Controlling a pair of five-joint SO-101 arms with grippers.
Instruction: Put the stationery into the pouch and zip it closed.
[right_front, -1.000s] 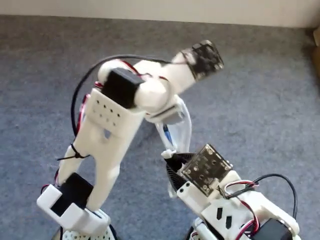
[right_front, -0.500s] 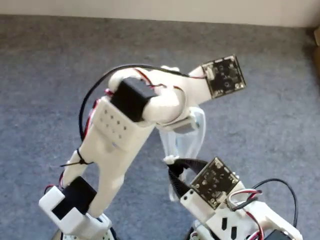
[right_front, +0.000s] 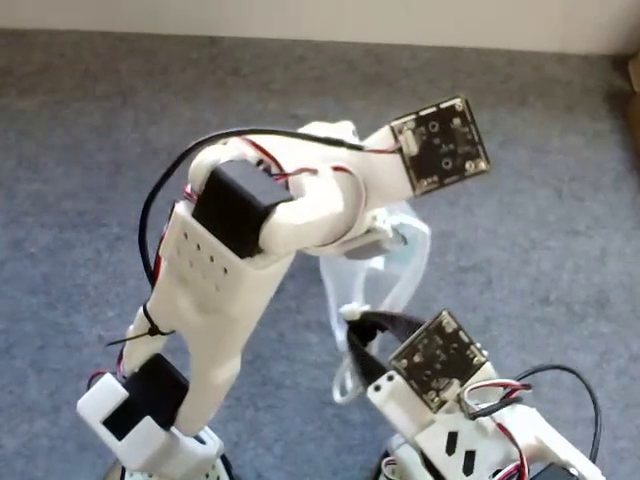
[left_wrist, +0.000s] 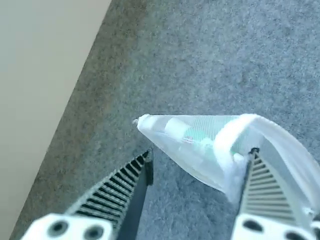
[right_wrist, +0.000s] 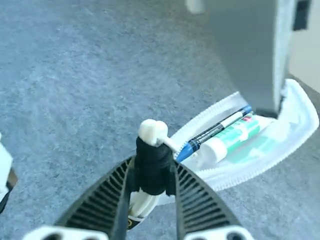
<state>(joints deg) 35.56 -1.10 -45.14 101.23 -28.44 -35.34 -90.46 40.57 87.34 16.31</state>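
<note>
The translucent white pouch hangs lifted between the two arms, its zip open. Inside it lie a blue-tipped pen and a green-and-white tube. My left gripper is open; one finger sits against the pouch's rim and the other stands apart from it. My right gripper is shut on the black zipper pull with its white bead, at the pouch's near end. In the high view the right gripper sits just below the pouch.
Grey carpet covers the whole work surface. A pale wall runs along the far edge. The left arm's body crosses the middle, with a black cable looping off it.
The left arm's wrist has swung to the right and lifted, carrying the pouch with it. The right gripper has followed slightly rightwards, still on the zipper pull.
</note>
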